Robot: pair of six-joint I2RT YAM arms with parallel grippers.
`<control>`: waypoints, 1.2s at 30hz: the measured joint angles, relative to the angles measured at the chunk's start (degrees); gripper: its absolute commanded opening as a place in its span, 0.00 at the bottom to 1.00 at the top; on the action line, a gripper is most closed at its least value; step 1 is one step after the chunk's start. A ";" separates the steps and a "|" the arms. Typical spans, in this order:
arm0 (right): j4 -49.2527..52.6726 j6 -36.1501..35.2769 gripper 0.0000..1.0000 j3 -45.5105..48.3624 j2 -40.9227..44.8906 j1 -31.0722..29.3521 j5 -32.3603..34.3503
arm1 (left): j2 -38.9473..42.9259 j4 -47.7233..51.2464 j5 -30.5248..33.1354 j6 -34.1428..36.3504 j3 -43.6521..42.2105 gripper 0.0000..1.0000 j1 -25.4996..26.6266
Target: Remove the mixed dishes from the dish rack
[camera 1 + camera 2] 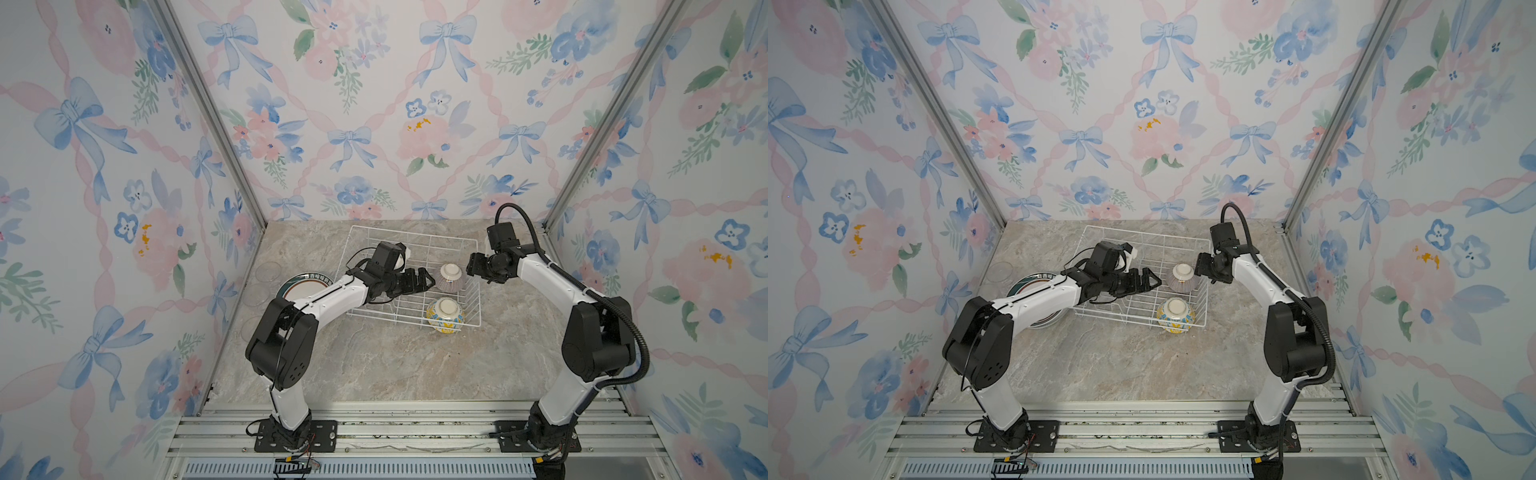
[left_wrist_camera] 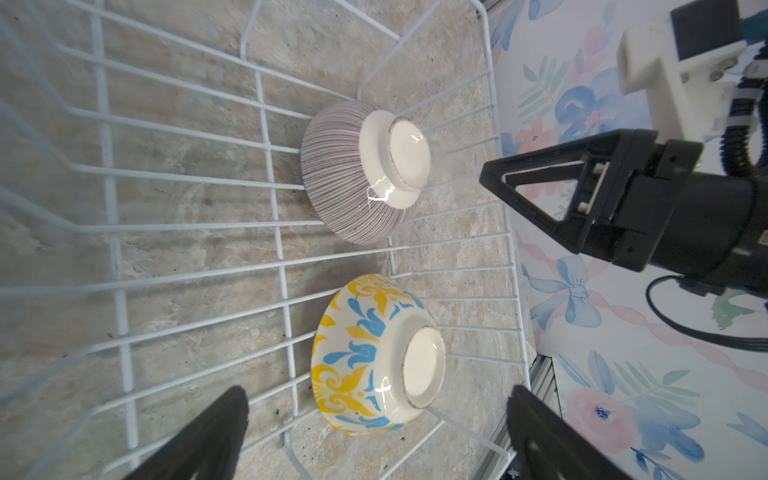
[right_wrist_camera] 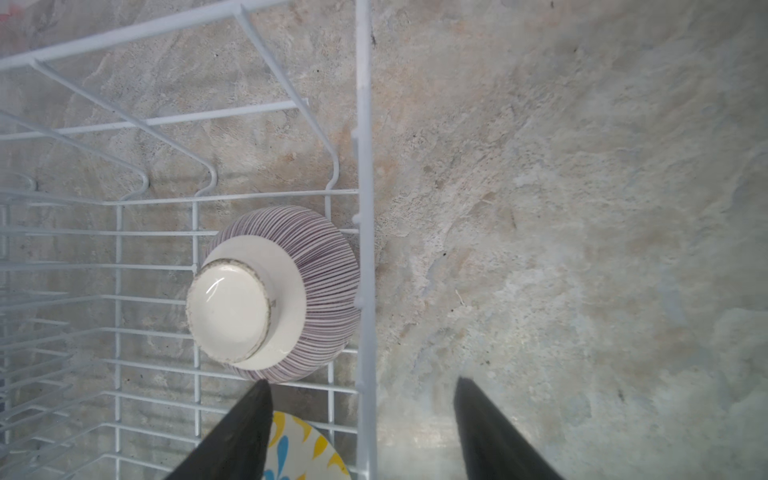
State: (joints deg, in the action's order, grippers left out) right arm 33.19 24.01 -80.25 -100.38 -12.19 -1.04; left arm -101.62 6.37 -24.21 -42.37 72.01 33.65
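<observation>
Two bowls sit upside down at the right end of the rack (image 3: 365, 166): the striped bowl (image 1: 450, 277) further back, the yellow bowl (image 1: 444, 314) nearer. Plates (image 1: 299, 286) and glasses (image 1: 266, 270) stand on the table to its left. Neither gripper holds anything. The left gripper (image 1: 430, 281) hangs over the rack, jaws wide apart, aimed at the yellow bowl. The right gripper (image 1: 470, 266), jaws also apart, hovers above the right rim. I'd send one arm in alone, pinch the bowl's raised foot, and lift straight up, clear of the wires.
</observation>
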 measured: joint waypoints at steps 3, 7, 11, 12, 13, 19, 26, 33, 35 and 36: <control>-0.33 -0.55 0.98 1.11 3.17 0.04 -0.20 | -0.17 -1.27 -0.90 -0.98 -0.02 0.98 0.59; -0.81 -0.87 0.98 4.11 10.43 0.04 -1.11 | -1.36 -2.49 -1.88 -1.90 0.00 0.98 1.49; -1.09 -0.87 0.97 7.98 18.12 -0.31 -2.08 | -3.39 -3.21 -3.10 -3.08 -0.24 0.98 2.16; -1.27 -0.87 0.97 8.85 19.65 -0.31 -2.45 | -3.56 -3.50 -3.30 -3.34 -0.52 0.98 2.25; -1.33 -0.87 0.97 9.94 21.42 -0.39 -3.02 | -3.61 -3.67 -3.45 -3.61 -0.96 0.98 2.34; -1.05 -0.90 0.97 14.10 28.63 -0.79 -4.98 | -4.50 -4.61 -4.85 -4.87 -1.42 0.98 3.17; -0.48 -0.94 0.97 14.82 32.20 -0.79 -5.22 | -6.03 -5.03 -5.46 -5.81 -2.10 0.98 4.35; -0.37 -1.20 0.97 14.93 34.27 -0.76 -5.40 | -6.36 -5.05 -5.44 -5.95 -2.89 0.98 4.59; -0.26 -1.38 0.97 15.17 34.34 -0.70 -5.40 | -6.86 -5.07 -5.46 -5.97 -2.91 0.98 4.59; -0.17 -1.42 0.97 15.39 34.36 -0.63 -5.38 | -7.26 -5.07 -5.46 -6.01 -2.95 0.98 4.59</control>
State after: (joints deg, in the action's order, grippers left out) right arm 33.01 22.59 -64.86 -66.02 -12.82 -6.42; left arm -108.88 1.30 -29.67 -48.38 69.06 38.24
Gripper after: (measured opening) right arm 0.968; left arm 0.979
